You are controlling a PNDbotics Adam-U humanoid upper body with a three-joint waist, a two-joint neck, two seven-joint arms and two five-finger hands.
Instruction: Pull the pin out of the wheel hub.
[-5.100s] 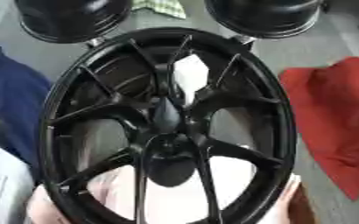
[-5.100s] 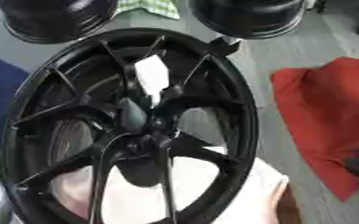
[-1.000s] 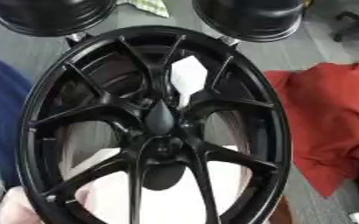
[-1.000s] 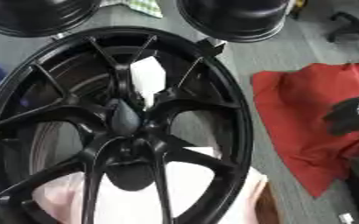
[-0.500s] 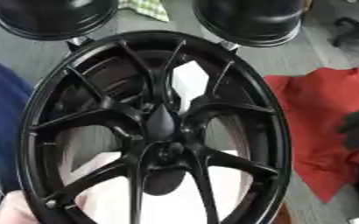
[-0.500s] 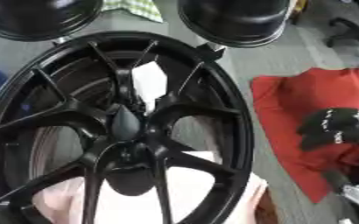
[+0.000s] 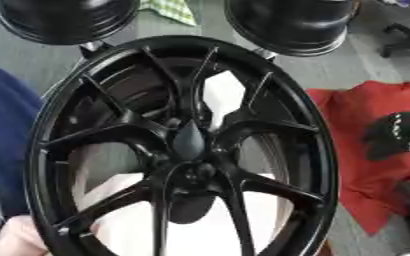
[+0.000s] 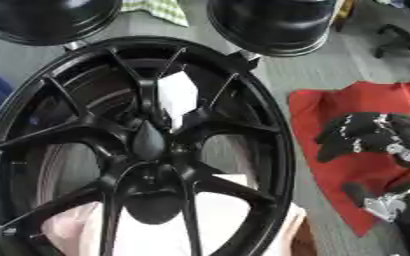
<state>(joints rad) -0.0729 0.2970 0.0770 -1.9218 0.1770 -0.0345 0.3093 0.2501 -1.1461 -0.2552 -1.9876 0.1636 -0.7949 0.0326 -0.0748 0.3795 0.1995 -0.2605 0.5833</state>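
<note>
A large black spoked wheel [image 7: 187, 150] fills most of both views and stands tilted toward me. At its hub sits a black, drop-shaped pin [image 7: 188, 142], pointing up between the spokes. A white patch [image 7: 222, 95] shows through the gap above it. My right hand [image 8: 362, 135], black with pale marks, hovers over the red cloth to the right of the rim, fingers relaxed and holding nothing. It is apart from the wheel and well clear of the hub. My left hand shows in no view.
Two more black rims [image 7: 64, 20] [image 7: 292, 25] stand behind the wheel. A red cloth [image 8: 331, 165] lies on the grey floor at the right and a blue cloth [image 7: 3, 145] at the left. Pale pink material [image 7: 130, 225] shows through the lower spokes.
My right hand has come in from the right edge and moved left over the red cloth toward the rim. The wheel and pin have kept their place; the camera has shifted slightly.
</note>
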